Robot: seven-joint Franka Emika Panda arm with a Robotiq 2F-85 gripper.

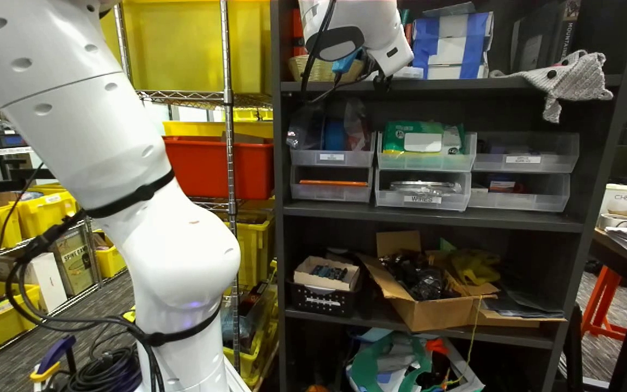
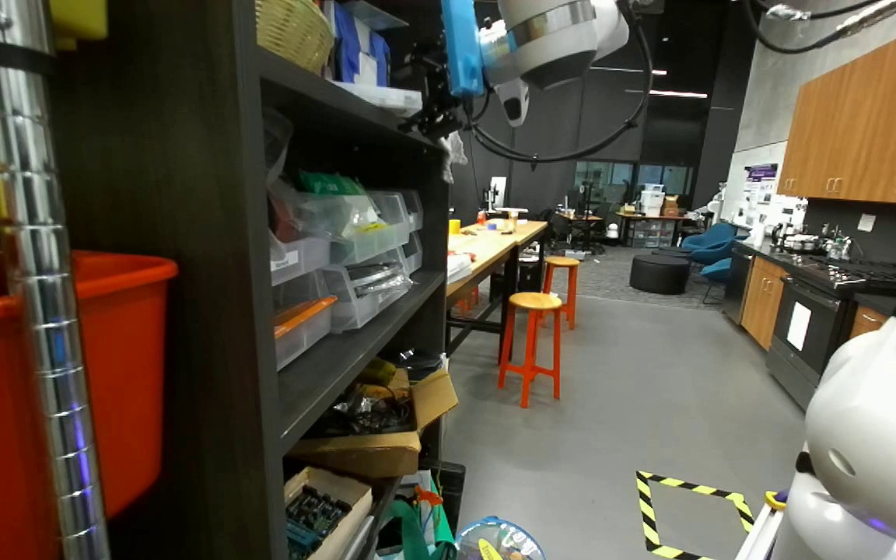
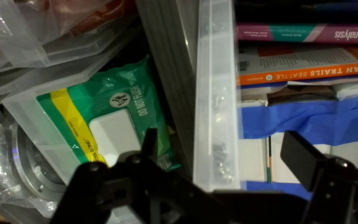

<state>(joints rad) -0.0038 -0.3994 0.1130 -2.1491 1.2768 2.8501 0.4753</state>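
Observation:
My black gripper (image 3: 224,147) is open in the wrist view, with its fingers wide apart. A long translucent plastic box (image 3: 216,93) with small shiny pieces inside lies between the fingers; contact is not clear. In an exterior view the gripper (image 2: 417,95) is at the upper shelf edge, around the end of this box (image 2: 382,97). The box partly shows at the shelf edge in an exterior view (image 1: 410,72), where the gripper (image 1: 382,81) is mostly hidden by the arm. Behind it stands a white box with blue tape (image 1: 452,46). A green wipes pack (image 3: 117,102) lies below the shelf board.
A dark shelf board (image 1: 455,84) runs under the gripper. A wicker basket (image 2: 292,31), books (image 3: 306,73) and a grey knitted toy (image 1: 569,81) are on the upper shelf. Clear bins (image 1: 422,160) and an open cardboard box (image 1: 438,313) are below. A wire rack holds a red bin (image 1: 204,169).

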